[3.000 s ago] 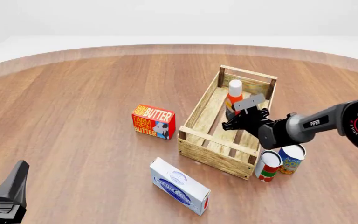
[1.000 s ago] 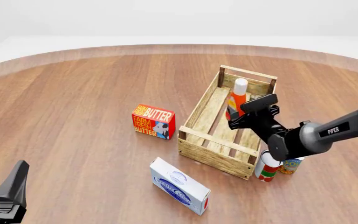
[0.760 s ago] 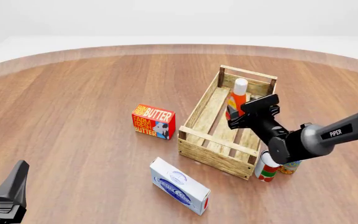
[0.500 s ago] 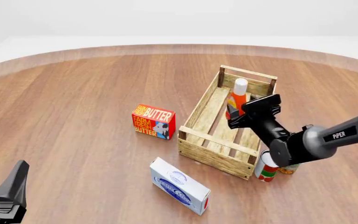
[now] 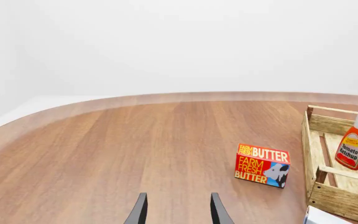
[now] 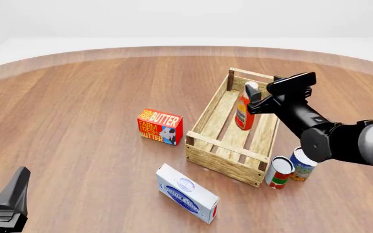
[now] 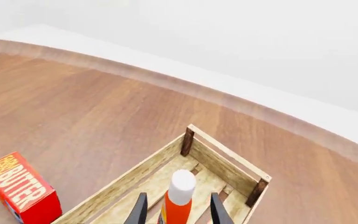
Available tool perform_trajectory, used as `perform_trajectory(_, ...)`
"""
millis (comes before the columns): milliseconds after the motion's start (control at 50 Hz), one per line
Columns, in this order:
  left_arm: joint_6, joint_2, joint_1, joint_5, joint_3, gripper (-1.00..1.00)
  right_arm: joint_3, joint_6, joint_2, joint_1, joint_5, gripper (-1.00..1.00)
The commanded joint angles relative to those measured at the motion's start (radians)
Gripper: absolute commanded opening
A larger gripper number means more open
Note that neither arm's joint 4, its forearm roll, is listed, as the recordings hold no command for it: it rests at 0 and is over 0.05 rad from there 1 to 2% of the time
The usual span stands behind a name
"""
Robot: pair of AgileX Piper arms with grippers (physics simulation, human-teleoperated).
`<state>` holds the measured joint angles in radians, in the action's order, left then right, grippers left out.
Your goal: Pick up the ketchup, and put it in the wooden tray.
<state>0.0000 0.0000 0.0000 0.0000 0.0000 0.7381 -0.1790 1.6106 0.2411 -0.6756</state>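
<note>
Left gripper sat parked at the lower left corner of the front view, well apart from everything; its wrist view showed the two fingers spread with bare desk between them.

Lower centre: a white-and-blue flat box lay on the desk, just in front of the near end of the wooden tray. Lower right: two upright cans, a red-and-white can and a blue can, stood side by side against the tray's near right corner, partly under the right arm.

Centre left: the butter box stood by itself, left of the tray and apart from it.

Wooden tray ran from lower centre up toward the upper right of the front view. The ketchup stood upright inside it, on the slats in the far half, white cap up, label facing left as the left wrist view showed.

Right gripper hung above the tray's far right side, beside the bottle's upper part. Right wrist view: fingers spread apart, the bottle's cap between them, whether either touched it I could not tell. The far end bar of the tray lay beyond the bottle.
</note>
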Motion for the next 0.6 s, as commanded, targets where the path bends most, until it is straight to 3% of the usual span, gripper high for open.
perform_trajectory(20, 0.0, 0.0, 0.0, 0.0, 0.0, 1.0, -0.037, 0.015, -0.076, -0.002, 0.025, 1.0)
perform_trajectory(600, 0.0, 0.0, 0.0, 0.0, 0.0, 1.0, -0.333, 0.033, -0.4, -0.015, 0.066, 1.0)
